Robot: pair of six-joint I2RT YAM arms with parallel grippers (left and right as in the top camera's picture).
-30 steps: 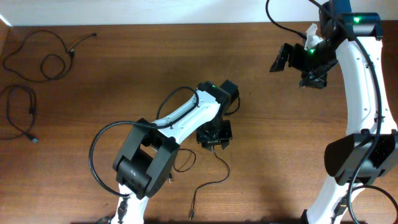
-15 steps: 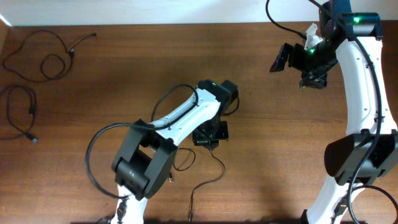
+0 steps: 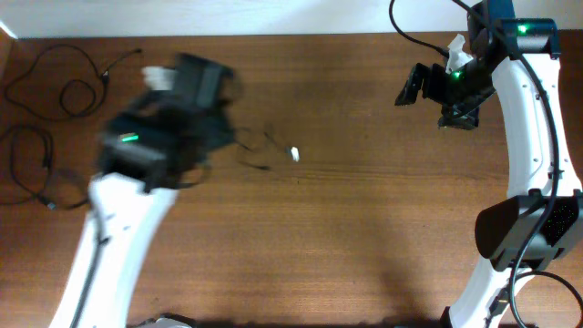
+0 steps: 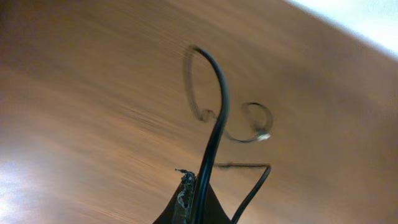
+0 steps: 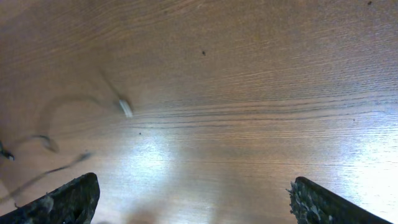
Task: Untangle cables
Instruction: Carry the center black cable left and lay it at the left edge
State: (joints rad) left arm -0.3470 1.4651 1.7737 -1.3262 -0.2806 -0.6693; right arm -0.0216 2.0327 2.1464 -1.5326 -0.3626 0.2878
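Left fingers (image 4: 180, 208) pinched shut on one black cable (image 4: 216, 118). Its free end with silvery plug (image 3: 293, 153) trails over the tabletop (image 3: 364, 228). Right fingers (image 5: 68, 198) spread wide, holding nothing. Other cables (image 3: 80, 82) at far left edge.

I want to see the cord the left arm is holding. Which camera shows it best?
The left wrist view: the cord rises sharp and close from the shut left tool. Overhead, it is only a blurry trail. The right wrist view catches it faint and far away.
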